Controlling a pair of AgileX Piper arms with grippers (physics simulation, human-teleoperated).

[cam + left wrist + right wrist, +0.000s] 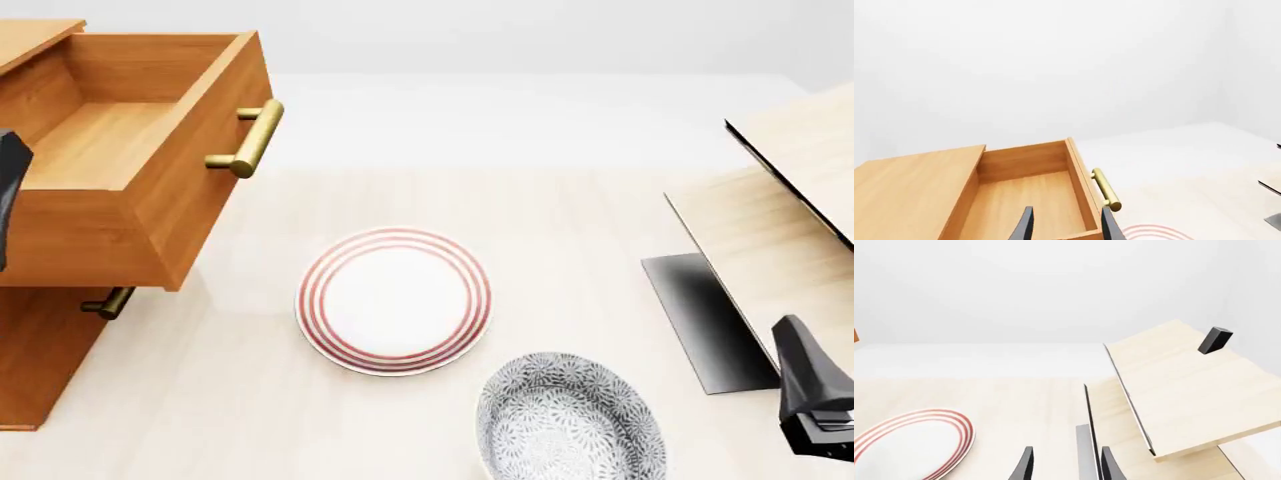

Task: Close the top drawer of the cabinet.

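Note:
The cabinet (47, 350) stands at the table's left edge. Its top drawer (114, 140) is pulled out to the right, showing a plain wood interior and a brass bar handle (247, 138). The lower drawer's handle (107, 302) shows beneath it. My left gripper (7, 195) is at the left edge of the front view, by the drawer. In the left wrist view the left gripper (1066, 227) is open and empty, with the drawer (1027, 190) and its handle (1106, 189) just beyond the fingers. My right gripper (814, 400) is at the lower right; the right wrist view shows it (1066, 467) open and empty.
A white plate with red rings (394, 300) lies mid-table, and a grey patterned bowl (567, 420) lies nearer to me. A pale wood panelled unit with a black edge (787, 200) stands at the right, close to my right gripper. It bears a small black block (1215, 340).

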